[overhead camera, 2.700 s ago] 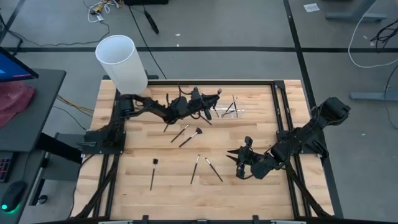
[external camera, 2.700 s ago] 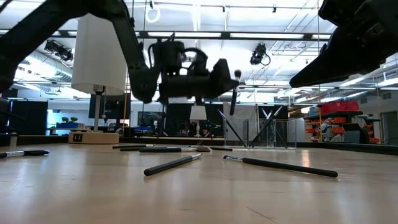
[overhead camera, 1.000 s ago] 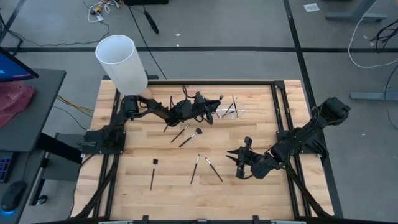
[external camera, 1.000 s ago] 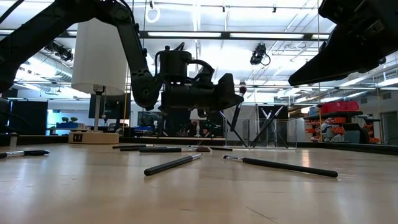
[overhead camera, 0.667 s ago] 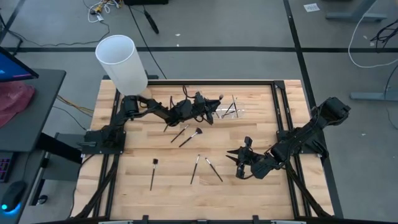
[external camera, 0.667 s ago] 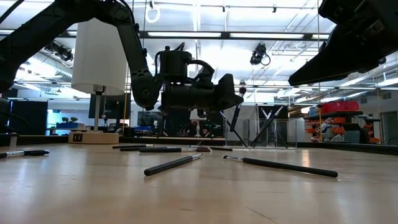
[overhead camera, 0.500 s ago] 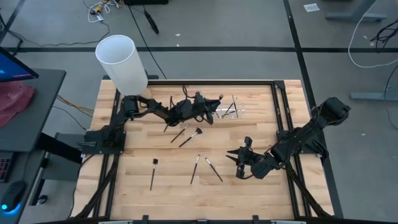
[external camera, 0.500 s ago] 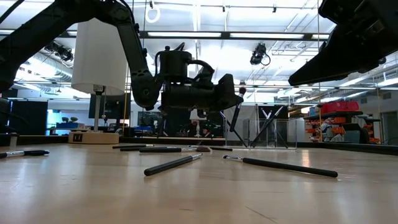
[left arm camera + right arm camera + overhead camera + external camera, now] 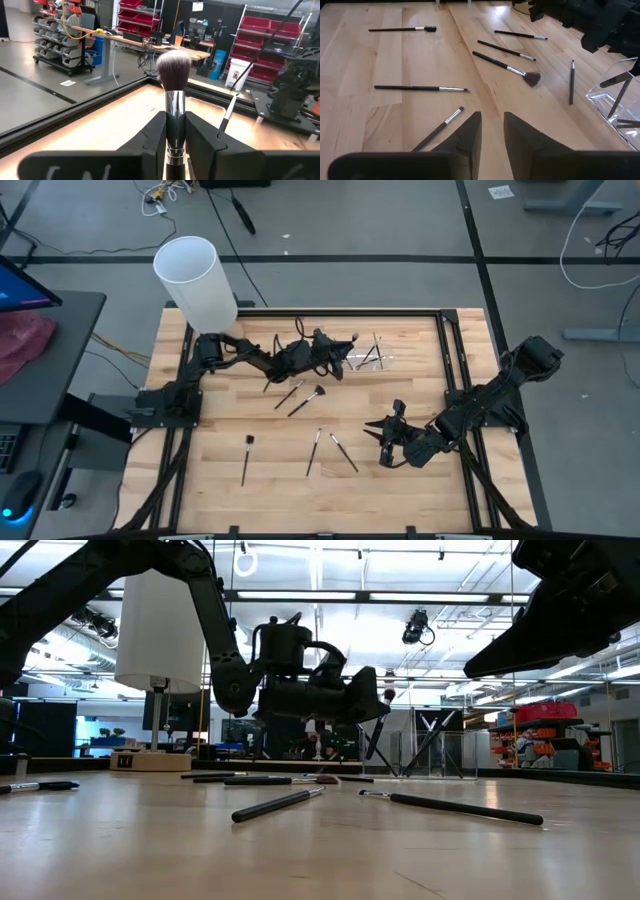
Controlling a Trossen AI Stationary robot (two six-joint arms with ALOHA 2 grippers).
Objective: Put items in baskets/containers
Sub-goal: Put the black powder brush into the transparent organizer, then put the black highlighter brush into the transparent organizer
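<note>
The left gripper (image 9: 175, 137) is clamped on a fluffy makeup brush (image 9: 173, 95), carrying it above the table's far side toward the clear plastic holder (image 9: 372, 356) just beside it. Next it needs lining up over the holder and letting go, I'd say. The right gripper (image 9: 491, 131) hovers with fingers slightly parted, holding nothing

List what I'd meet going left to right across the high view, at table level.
White cylinder → lone brush → fan-tipped brush → left gripper holding a brush → clear holder → right gripper, empty above the table.
</note>
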